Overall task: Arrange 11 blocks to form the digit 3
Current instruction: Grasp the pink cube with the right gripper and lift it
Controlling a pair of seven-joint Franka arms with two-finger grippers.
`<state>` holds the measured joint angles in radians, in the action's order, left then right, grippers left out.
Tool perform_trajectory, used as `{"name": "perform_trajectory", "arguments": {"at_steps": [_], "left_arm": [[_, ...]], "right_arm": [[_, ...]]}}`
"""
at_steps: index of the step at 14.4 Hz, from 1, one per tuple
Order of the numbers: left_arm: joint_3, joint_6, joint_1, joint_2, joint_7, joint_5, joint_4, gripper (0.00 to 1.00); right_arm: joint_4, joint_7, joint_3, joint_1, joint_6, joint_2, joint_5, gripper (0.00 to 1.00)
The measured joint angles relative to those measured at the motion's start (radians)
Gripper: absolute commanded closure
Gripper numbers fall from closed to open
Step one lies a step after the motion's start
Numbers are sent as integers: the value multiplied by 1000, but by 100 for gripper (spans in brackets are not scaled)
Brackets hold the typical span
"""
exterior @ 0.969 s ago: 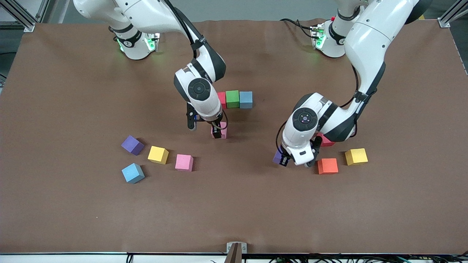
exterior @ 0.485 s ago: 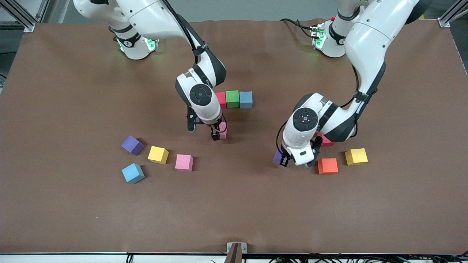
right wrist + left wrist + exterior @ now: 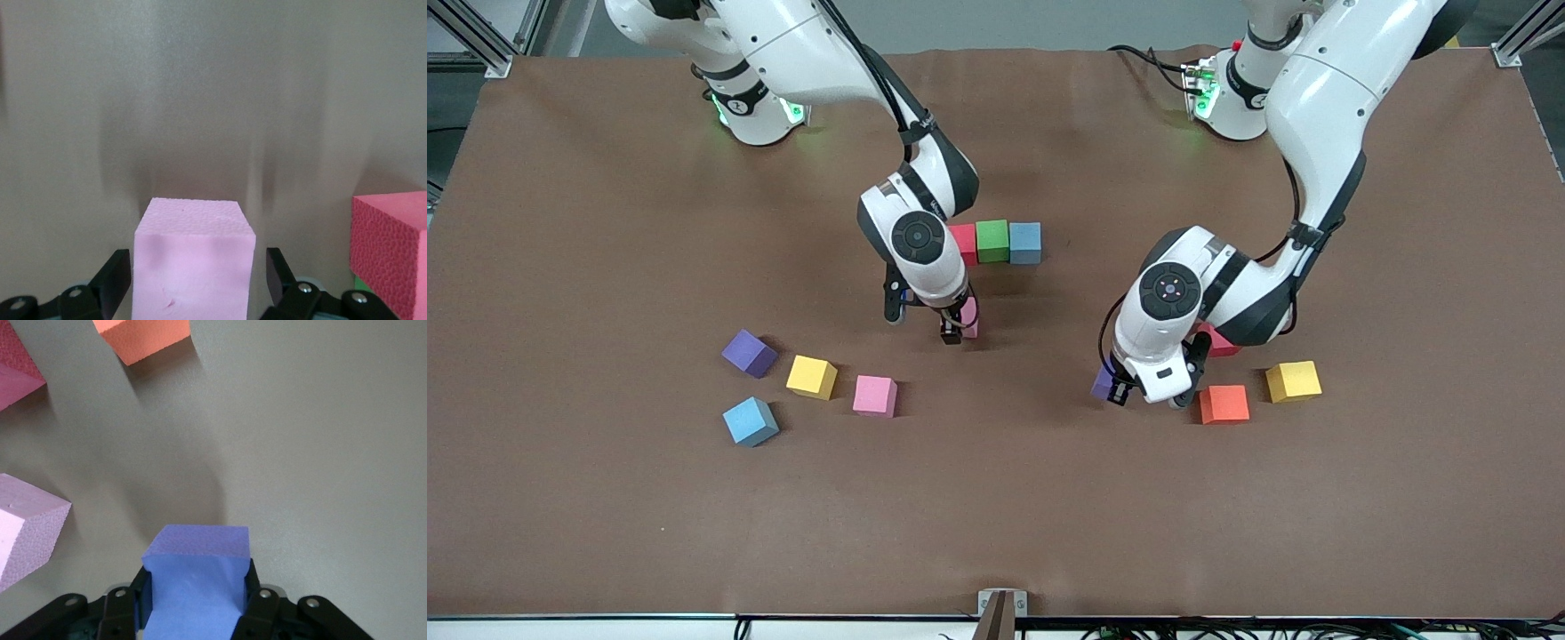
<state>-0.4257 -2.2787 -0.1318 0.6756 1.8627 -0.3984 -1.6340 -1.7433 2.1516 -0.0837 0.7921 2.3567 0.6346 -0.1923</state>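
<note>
Three blocks, red (image 3: pixel 965 243), green (image 3: pixel 992 240) and blue (image 3: pixel 1025 242), lie touching in a row mid-table. Just nearer the camera a pink block (image 3: pixel 967 316) (image 3: pixel 193 260) rests on the table. My right gripper (image 3: pixel 958 325) (image 3: pixel 193 280) stands astride it, open, with a gap showing on each side. My left gripper (image 3: pixel 1112 388) (image 3: pixel 197 583) is shut on a purple block (image 3: pixel 1103 382) (image 3: pixel 195 587), held low over the table toward the left arm's end.
Loose purple (image 3: pixel 749 353), yellow (image 3: pixel 812 376), pink (image 3: pixel 874 396) and blue (image 3: pixel 751 421) blocks lie toward the right arm's end. Beside the left gripper lie an orange block (image 3: pixel 1224 404), a yellow block (image 3: pixel 1294 380) and a red block (image 3: pixel 1220 344), partly hidden by the wrist.
The right arm's wrist has lowered slightly, its fingers still astride the pink block. The left arm has not moved.
</note>
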Motion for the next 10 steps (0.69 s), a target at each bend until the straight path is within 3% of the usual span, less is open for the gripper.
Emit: {"name": "perform_trajectory", "arguments": {"at_steps": [2, 3, 10], "left_arm": [[0, 0, 0, 0, 0, 0, 0, 70], [0, 0, 0, 0, 0, 0, 0, 70], [0, 0, 0, 0, 0, 0, 0, 70]], "right_arm": [[9, 0, -1, 0, 0, 1, 0, 95], [15, 0, -2, -2, 0, 1, 0, 100], [32, -72, -7, -21, -67, -9, 1, 100]]}}
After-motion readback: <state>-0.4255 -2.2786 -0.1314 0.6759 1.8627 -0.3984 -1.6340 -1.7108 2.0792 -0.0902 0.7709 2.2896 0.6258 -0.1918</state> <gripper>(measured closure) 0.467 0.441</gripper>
